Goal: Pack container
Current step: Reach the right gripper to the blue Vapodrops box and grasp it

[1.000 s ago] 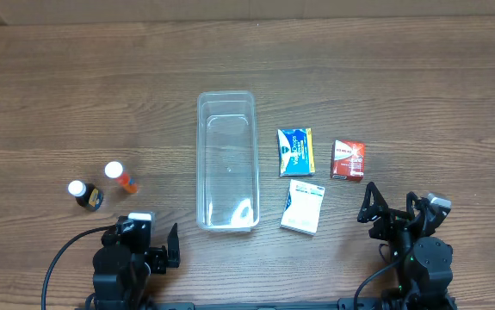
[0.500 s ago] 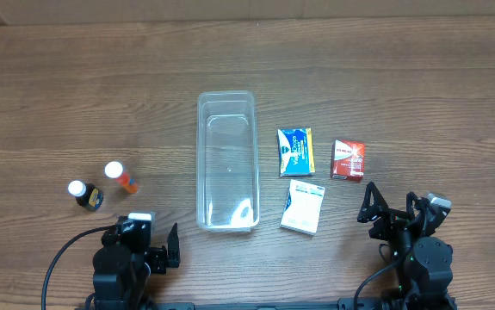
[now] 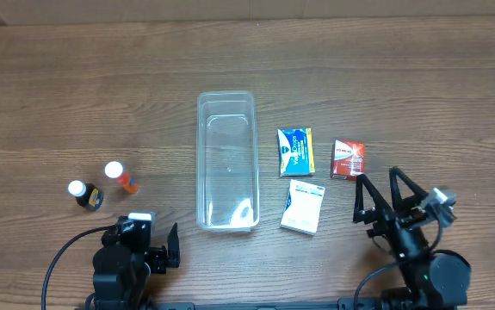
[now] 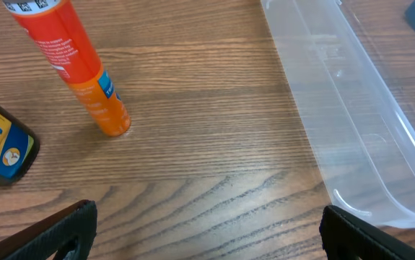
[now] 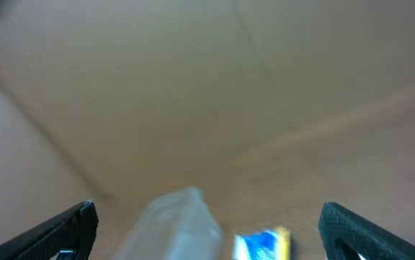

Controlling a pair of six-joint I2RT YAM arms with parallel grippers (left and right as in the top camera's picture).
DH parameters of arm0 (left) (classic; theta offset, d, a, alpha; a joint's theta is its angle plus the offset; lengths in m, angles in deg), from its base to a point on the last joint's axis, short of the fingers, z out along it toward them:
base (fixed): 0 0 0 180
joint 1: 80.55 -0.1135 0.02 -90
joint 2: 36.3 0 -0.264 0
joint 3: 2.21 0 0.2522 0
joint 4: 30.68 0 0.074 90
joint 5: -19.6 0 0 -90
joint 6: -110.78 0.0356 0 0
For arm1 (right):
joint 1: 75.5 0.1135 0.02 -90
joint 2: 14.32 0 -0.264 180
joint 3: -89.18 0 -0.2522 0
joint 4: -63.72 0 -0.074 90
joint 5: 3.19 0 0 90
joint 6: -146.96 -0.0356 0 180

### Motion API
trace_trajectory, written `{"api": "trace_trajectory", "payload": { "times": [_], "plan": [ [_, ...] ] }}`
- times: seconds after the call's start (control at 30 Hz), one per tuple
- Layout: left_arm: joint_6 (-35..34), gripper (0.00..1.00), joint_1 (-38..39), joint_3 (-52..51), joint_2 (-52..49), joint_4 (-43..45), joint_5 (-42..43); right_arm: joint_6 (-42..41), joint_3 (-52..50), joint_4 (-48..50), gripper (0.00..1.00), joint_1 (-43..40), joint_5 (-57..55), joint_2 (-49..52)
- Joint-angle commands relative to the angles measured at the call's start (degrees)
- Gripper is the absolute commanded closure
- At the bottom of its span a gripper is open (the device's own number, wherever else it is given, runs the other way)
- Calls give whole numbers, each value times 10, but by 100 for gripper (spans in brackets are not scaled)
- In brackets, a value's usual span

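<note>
Far left of the container (image 3: 226,161): 2 bottles standing close but apart, dark bottle (image 3: 84,195) and orange bottle (image 3: 120,176). A wide strip of bare table (image 3: 402,77) runs between them and the container's left wall. Next, left gripper (image 4: 207,235), off the container's near-left corner, fingers spread, gripping nothing. 1 container, mid-table, long axis pointing away from the arms, rim free on all four sides. Right of it, 3 boxes lying flat with narrow gaps: blue box (image 3: 295,151) just beside the right wall, white box (image 3: 303,207) nearer the arms, red box (image 3: 348,159) farthest out. Then right gripper (image 3: 378,194), fingers spread, by the red box's near edge, contact unclear. Right wrist view is blurred.
</note>
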Motion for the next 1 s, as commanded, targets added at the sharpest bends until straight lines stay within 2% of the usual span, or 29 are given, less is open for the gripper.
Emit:
{"api": "trace_trajectory", "payload": {
  "times": [0.0, 0.1, 0.23, 0.27, 0.3, 0.37, 0.43, 0.53, 0.63, 0.7, 0.97],
  "plan": [
    [-3, 0, -2, -3, 4, 2, 0, -6, 90, -9, 0, -1, 46, 63],
    [-3, 0, -2, -3, 4, 2, 0, 56, 198, -72, 0, -1, 64, 195],
    [-3, 0, -2, -3, 4, 2, 0, 144, 463, -294, 0, 0, 64, 461],
    [-3, 0, -2, -3, 4, 2, 0, 153, 577, -396, 0, 4, 64, 560],
    [-3, 0, -2, -3, 4, 2, 0, 149, 635, -436, 0, 8, 66, 612],
    [-3, 0, -2, -3, 4, 2, 0, 151, 746, -510, 0, 12, 101, 732],
    [-3, 0, -2, -3, 4, 2, 0, 151, 810, -525, 0, 24, 122, 856],
    [-3, 0, -2, -3, 4, 2, 0, 151, 816, -523, 0, 65, 59, 940],
    [-3, 0, -2, -3, 4, 2, 0, 151, 816, -523, 0, 140, -66, 1042],
    [-3, 0, -2, -3, 4, 2, 0, 149, 815, -524, 0, 161, -107, 1072],
    [-3, 0, -2, -3, 4, 2, 0, 125, 766, -499, 0, 174, -117, 1175]
  ]
}}
